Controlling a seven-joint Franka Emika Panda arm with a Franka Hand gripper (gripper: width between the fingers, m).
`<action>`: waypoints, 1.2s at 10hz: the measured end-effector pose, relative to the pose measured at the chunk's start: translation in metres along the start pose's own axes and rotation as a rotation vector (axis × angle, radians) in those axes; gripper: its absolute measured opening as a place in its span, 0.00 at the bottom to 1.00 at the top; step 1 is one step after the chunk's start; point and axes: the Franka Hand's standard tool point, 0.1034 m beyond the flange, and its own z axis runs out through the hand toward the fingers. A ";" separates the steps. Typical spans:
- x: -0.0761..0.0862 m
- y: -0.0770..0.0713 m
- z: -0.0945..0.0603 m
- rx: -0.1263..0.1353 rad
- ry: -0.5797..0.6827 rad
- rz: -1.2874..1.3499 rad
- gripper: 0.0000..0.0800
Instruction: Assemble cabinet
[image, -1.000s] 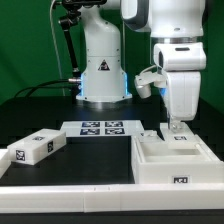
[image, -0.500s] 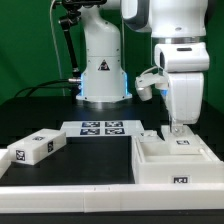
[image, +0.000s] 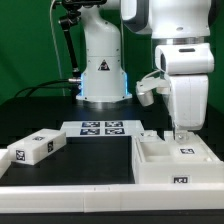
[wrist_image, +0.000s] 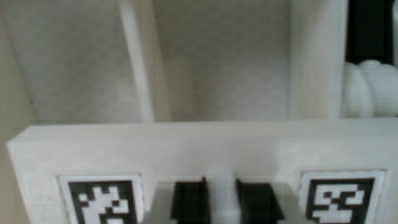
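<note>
Hovering over the cabinet (image: 170, 165) at the exterior view's right of the bench (image: 100, 165), our pincer (image: 179, 133) holds a separate tagged white panel. The fingers sit close together, gripping the panel.

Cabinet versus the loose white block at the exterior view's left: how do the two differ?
The cabinet is much larger than the loose block. The cabinet is an open box with recessed compartments, while the loose block is a closed bar. The cabinet sits square to the exterior camera, and the loose block lies skewed. The claw is low over the cabinet, with nothing near the loose block. Both are white and carry black-and-white tags.
</note>
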 end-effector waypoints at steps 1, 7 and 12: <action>0.001 0.007 0.000 -0.003 0.001 0.003 0.09; 0.001 0.014 0.001 0.012 -0.003 -0.009 0.09; 0.004 0.007 -0.003 0.011 -0.008 -0.013 0.42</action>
